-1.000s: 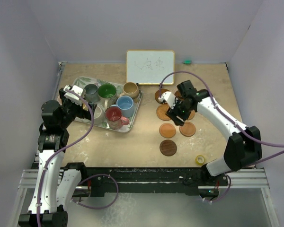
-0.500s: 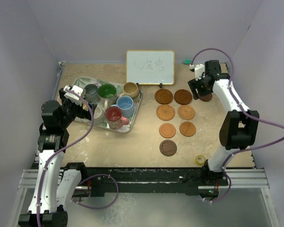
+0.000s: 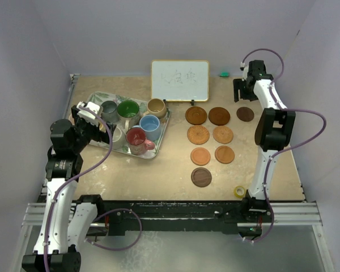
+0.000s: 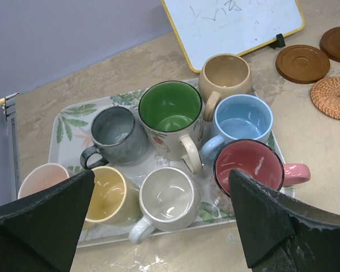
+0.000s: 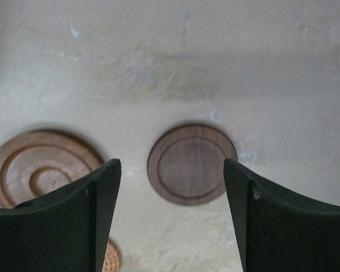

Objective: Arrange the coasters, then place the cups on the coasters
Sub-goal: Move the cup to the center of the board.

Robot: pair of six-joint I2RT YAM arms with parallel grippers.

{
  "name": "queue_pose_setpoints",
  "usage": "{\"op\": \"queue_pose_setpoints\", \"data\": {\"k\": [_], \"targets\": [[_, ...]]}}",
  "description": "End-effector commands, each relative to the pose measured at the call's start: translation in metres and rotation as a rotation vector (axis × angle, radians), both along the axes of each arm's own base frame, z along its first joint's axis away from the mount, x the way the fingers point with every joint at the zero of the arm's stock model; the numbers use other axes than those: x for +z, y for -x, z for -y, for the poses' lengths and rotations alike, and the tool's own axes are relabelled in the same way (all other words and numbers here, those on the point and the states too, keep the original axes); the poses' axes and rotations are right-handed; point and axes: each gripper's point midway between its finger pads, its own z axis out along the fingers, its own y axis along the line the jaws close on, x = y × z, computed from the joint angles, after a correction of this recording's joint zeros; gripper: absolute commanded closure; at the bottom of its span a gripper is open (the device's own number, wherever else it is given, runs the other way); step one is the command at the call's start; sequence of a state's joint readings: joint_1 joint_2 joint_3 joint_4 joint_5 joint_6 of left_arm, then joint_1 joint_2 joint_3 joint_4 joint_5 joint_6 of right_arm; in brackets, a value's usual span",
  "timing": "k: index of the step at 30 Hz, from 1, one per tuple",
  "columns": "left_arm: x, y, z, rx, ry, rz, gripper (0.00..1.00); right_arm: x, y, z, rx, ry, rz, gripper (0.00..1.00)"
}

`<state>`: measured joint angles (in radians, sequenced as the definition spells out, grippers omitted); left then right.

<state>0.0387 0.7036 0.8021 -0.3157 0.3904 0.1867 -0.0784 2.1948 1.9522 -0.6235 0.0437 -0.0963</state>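
Observation:
Several coasters lie flat right of centre in two columns, among them a ringed one [image 3: 219, 115] [image 5: 42, 167] and a woven one [image 3: 198, 135]. A dark brown coaster [image 3: 245, 114] [image 5: 191, 164] lies alone at the back right. My right gripper [image 3: 241, 92] [image 5: 170, 162] hangs open above it, holding nothing. Several cups stand in the leaf-patterned tray [image 3: 154, 152] [image 4: 68, 110]: grey [image 4: 116, 129], green [image 4: 170, 107], tan [image 4: 225, 72], blue [image 4: 242, 118], red [image 4: 248, 167], white [image 4: 167, 195], yellow [image 4: 105, 194] and pink [image 4: 42, 178]. My left gripper [image 3: 92, 112] [image 4: 161, 173] hovers open over the tray's near side.
A whiteboard [image 3: 180, 80] leans against the back wall behind the tray and coasters. A small yellow tape roll [image 3: 239, 191] sits near the front right, and a small green object [image 3: 224, 73] lies at the back. Walls close in the left, back and right sides.
The right arm swung from the middle of the coasters to the back right, opened wider, and the dark brown coaster now lies free there. The left arm has not moved.

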Motion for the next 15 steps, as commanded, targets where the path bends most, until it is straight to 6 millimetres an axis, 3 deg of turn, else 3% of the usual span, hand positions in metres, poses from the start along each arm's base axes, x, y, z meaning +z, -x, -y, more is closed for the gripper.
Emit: {"op": "queue_pose_setpoints", "data": {"k": [1,15], "targets": [[0.007,-0.004,-0.001,-0.009,-0.016,0.039,0.01,0.008,-0.017,0.016,-0.096,-0.023,0.03,0.24],[0.005,-0.004,-0.001,-0.011,-0.019,0.032,0.01,-0.042,-0.027,0.028,-0.157,-0.063,-0.05,0.25]]}}
